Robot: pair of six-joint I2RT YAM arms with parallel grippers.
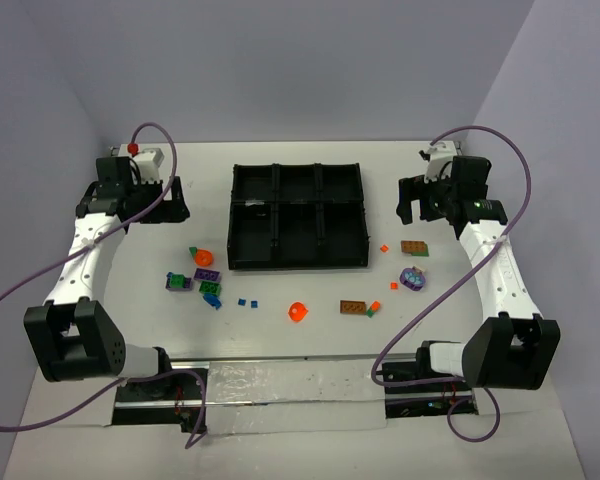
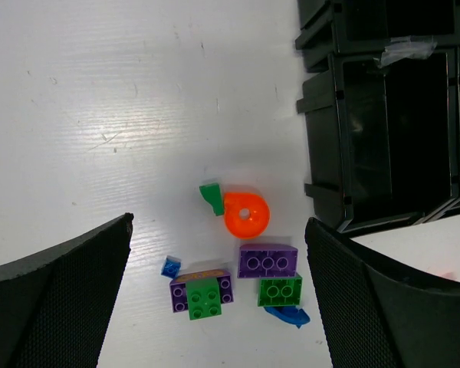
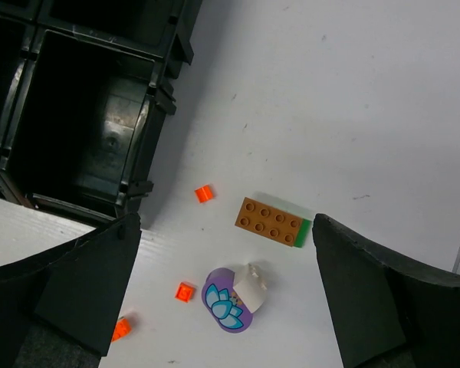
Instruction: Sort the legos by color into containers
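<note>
Left claw (image 2: 218, 226) and right claw (image 3: 226, 222) gape wide, empty. Under the left, purple brick (image 2: 267, 261) touches green brick (image 2: 280, 290); one pinch could grab both.

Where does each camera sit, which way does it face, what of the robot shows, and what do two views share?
Top external: above and behind the robot, looking down; left arm, right arm, tray.
Left wrist: on left arm, facing down; open left gripper, orange round piece.
Right wrist: on right arm, facing down; open right gripper, brown brick.
Shared: the tray in all three; both pieces also from above.
</note>
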